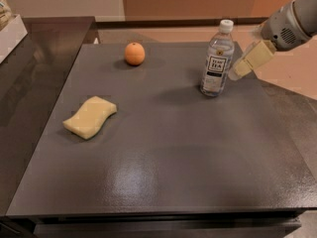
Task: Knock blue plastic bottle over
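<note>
The blue plastic bottle (217,59) stands upright on the dark table (163,148) toward the back right. It is clear with a white cap and a white-and-dark label. My gripper (237,73) comes in from the upper right on a white arm. Its cream-coloured fingers (252,59) point down-left, with the tip close beside the bottle's right side at label height. I cannot tell whether it touches the bottle.
An orange (134,53) sits at the back of the table, left of the bottle. A yellow sponge (90,117) lies at the left. A white object (10,33) sits on the dark counter at far left. The table's right edge lies just beyond the gripper.
</note>
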`<state>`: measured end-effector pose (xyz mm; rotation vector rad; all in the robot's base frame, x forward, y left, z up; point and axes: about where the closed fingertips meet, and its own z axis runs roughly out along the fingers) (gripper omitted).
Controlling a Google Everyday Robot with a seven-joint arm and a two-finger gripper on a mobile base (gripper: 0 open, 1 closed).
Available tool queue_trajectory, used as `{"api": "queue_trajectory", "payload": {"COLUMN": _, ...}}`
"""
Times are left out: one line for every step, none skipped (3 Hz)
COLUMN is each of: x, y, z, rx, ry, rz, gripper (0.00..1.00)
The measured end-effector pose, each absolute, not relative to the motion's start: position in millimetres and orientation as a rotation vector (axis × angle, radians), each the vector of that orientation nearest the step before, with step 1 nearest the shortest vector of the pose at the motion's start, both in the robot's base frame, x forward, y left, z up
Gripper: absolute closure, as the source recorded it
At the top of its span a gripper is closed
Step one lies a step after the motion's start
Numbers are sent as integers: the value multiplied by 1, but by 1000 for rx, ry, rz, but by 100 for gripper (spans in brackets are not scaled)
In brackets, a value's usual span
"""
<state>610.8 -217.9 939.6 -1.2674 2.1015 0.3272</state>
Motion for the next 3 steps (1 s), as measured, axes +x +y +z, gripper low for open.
{"api": "queue_trajectory", "payload": {"x": 621, "y": -207, "z": 932, "rx": -1250, "ry": 2089, "rz": 394, "gripper": 0}}
{"api": "queue_trajectory", "payload": {"x": 623, "y": -197, "z": 929, "rx": -1248, "ry": 2071, "rz": 451, "gripper": 0}}
{"api": "queue_trajectory", "payload": {"x": 623, "y": -189, "z": 928, "rx": -1253, "ry": 2046, "rz": 502, "gripper": 16}}
